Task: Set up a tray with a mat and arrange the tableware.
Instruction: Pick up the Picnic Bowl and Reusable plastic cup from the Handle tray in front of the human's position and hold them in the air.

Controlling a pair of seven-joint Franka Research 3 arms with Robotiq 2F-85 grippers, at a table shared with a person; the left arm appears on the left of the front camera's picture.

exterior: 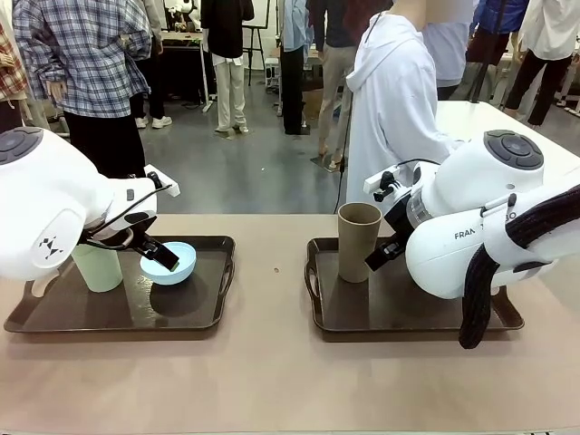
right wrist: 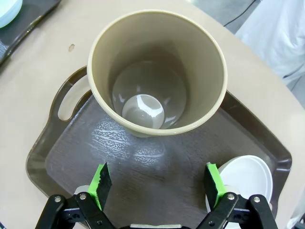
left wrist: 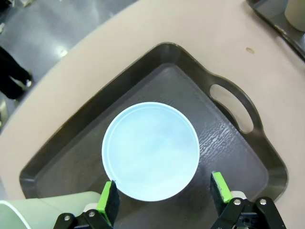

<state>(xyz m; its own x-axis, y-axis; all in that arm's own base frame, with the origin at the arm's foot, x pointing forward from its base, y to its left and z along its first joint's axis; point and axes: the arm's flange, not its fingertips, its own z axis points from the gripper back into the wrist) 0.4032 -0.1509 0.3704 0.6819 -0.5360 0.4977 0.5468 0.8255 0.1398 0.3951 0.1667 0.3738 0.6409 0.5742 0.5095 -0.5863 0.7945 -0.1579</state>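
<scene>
- A person in a white hooded top [exterior: 390,100] stands at the far side of the beige table [exterior: 272,381], behind the right-hand tray. Other people stand on the floor farther back.
- A small dark speck [exterior: 276,270] lies on the table between the two trays.
- The left arm's white body hides the left tray's far-left corner in the front view. The right arm covers most of the right tray's right half.
- The left dark brown tray [exterior: 195,313] holds the pale green cup [exterior: 98,267] at its left and the light blue bowl [exterior: 181,265] just beside it. Both are empty.
- The right dark brown tray [exterior: 399,317] holds the tan-brown cup [exterior: 358,240] near its left handle. The white bowl [right wrist: 248,176] sits towards the opposite end, partly hidden behind a green pad.
- Both cups stand upright with the long axis vertical and the mouth up. The tan-brown cup is empty down to its base.
- The light blue bowl sits level, open side up.
- The left gripper [left wrist: 163,186] is spread wide over the blue bowl's near edge and grasps nothing. Whether a pad touches the rim cannot be told.
- The right gripper [right wrist: 157,174] is spread wide over bare tray just short of the tan-brown cup, grasping nothing.
</scene>
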